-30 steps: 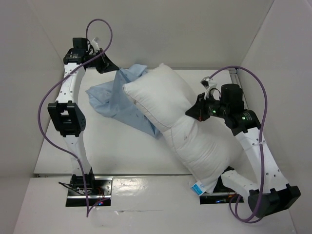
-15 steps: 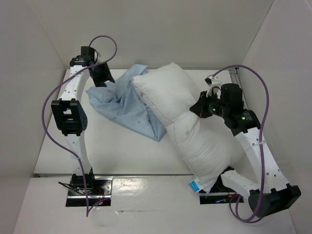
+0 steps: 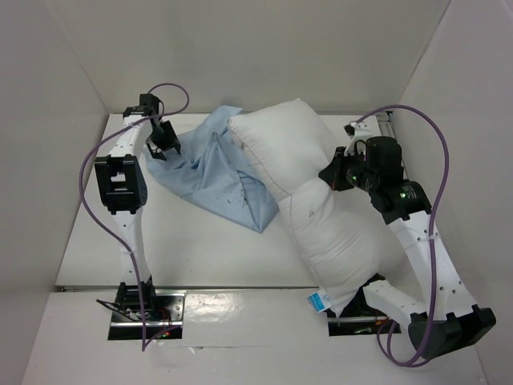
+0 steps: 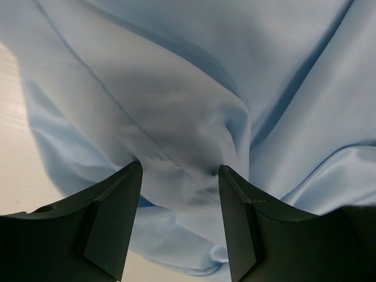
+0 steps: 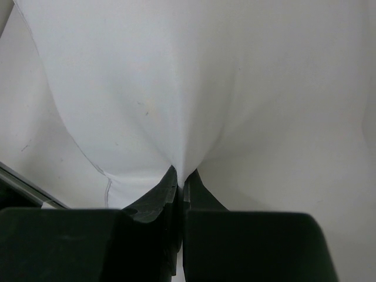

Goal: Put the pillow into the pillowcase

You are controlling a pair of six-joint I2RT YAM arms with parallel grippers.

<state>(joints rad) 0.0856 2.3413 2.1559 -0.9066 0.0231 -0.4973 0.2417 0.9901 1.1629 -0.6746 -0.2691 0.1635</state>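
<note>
Status: plump white rectangular pillow (image 3: 321, 224) is outside the thin, wrinkled light blue fabric pillowcase (image 3: 212, 172) on the white table (image 3: 184, 249).
The pillow lies diagonally from far centre to the near right edge, bent at its middle, its far end overlapping the pillowcase's right side. The pillowcase lies crumpled at far left-centre. The right gripper (image 3: 333, 175) is clamped on a pinch of pillow fabric at the bend. The left gripper (image 3: 164, 144) is at the pillowcase's far-left edge, jaws apart over blue folds, gripping nothing. A small blue-and-white tag (image 3: 318, 301) marks the pillow's near corner.
</note>
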